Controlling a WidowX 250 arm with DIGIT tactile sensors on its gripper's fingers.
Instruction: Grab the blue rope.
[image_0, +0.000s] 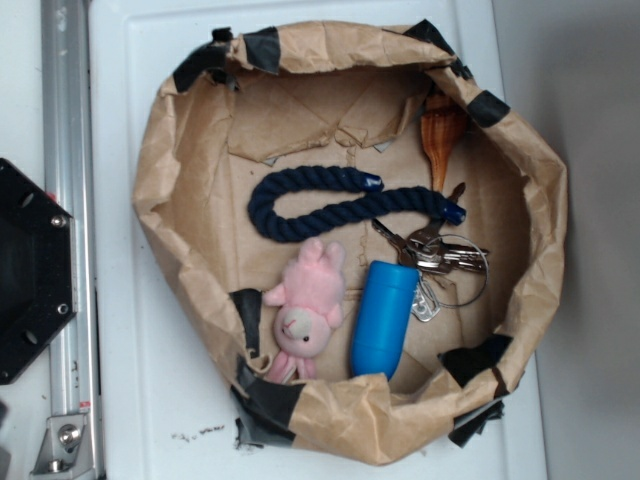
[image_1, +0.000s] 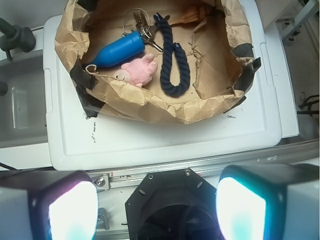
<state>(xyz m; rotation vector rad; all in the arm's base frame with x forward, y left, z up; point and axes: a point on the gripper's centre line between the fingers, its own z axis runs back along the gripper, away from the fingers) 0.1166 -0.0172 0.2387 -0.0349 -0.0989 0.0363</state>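
I read no brand or writing anywhere. In my brown paper nest (image_0: 160, 170) lie one blue rope (image_0: 330, 200), folded in a U at the centre, one pink plush toy (image_0: 308, 300) at 6 o'clock, one blue cylinder (image_0: 383, 318), one key bunch (image_0: 440, 262). My gripper (image_1: 155, 210) hangs spread, holding nothing, well apart from the rope.
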